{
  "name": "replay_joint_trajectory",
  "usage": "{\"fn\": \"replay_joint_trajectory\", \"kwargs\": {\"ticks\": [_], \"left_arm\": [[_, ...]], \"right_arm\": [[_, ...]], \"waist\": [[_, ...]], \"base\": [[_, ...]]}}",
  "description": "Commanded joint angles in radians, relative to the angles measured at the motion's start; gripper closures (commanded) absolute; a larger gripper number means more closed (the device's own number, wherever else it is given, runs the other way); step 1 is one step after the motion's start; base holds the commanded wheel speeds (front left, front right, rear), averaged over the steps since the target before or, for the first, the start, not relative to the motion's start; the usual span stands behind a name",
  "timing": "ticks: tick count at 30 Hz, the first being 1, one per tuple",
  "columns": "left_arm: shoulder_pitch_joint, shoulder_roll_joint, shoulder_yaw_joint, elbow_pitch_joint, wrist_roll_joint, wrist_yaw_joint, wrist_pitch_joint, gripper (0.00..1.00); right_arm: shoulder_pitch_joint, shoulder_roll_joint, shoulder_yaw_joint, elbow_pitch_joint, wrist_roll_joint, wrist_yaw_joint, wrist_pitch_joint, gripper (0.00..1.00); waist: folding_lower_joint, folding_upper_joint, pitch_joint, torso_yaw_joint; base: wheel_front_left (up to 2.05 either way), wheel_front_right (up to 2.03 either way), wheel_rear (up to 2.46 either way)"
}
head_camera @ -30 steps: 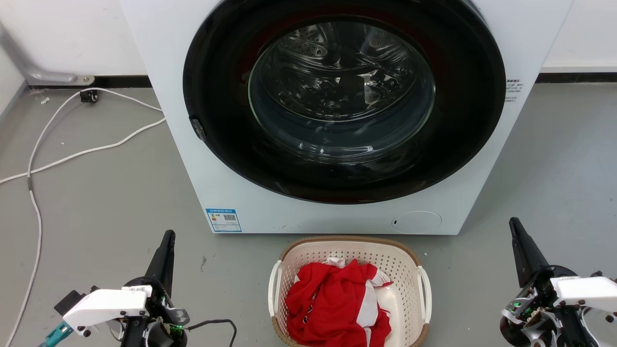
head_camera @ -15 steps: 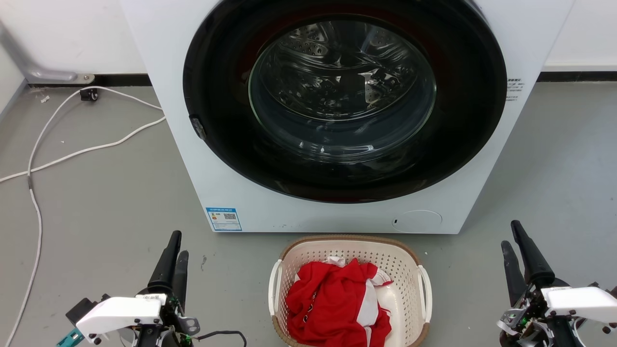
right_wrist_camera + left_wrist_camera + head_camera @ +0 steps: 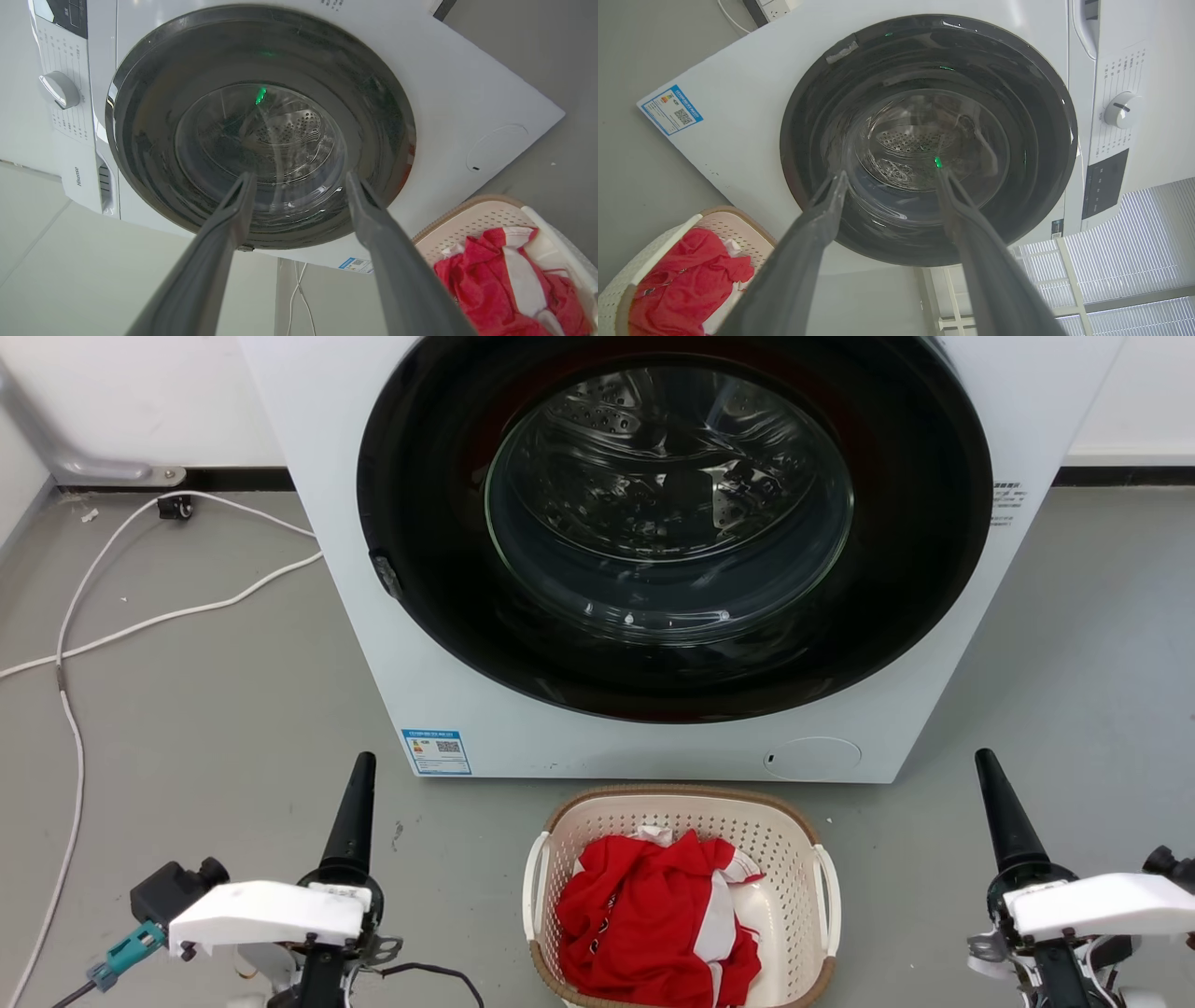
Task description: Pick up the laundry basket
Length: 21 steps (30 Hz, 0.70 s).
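Cream laundry basket (image 3: 674, 814) between left gripper (image 3: 363, 767) and right gripper (image 3: 986, 763), apparently well apart

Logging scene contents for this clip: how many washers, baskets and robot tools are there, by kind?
Washer: 1
Basket: 1
Tools: 2, the left tool and the right tool
Total: 4
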Motion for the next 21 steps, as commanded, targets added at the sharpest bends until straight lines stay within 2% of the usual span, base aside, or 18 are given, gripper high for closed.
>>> {"fn": "replay_joint_trajectory", "kwargs": {"ticks": [1, 9, 21], "left_arm": [[-0.031, 0.004, -0.009, -0.024, 0.055, 0.0, -0.011, 0.0], [-0.027, 0.004, -0.036, -0.023, 0.229, 0.0, -0.042, 0.0], [-0.031, 0.012, -0.067, -0.008, 0.443, 0.0, -0.084, 0.0]], "right_arm": [[-0.027, -0.007, 0.005, -0.026, -0.067, 0.0, -0.011, 0.0], [-0.019, -0.003, 0.014, -0.035, -0.281, 0.0, -0.043, 0.0], [-0.01, 0.001, 0.019, -0.017, -0.511, 0.0, -0.085, 0.0]], "waist": [[0.0, 0.0, 0.001, 0.001], [0.0, 0.0, 0.002, 0.002], [0.0, 0.0, 0.002, 0.004]], "base": [[0.0, 0.0, 0.0], [0.0, 0.0, 0.0], [0.0, 0.0, 0.0]]}}
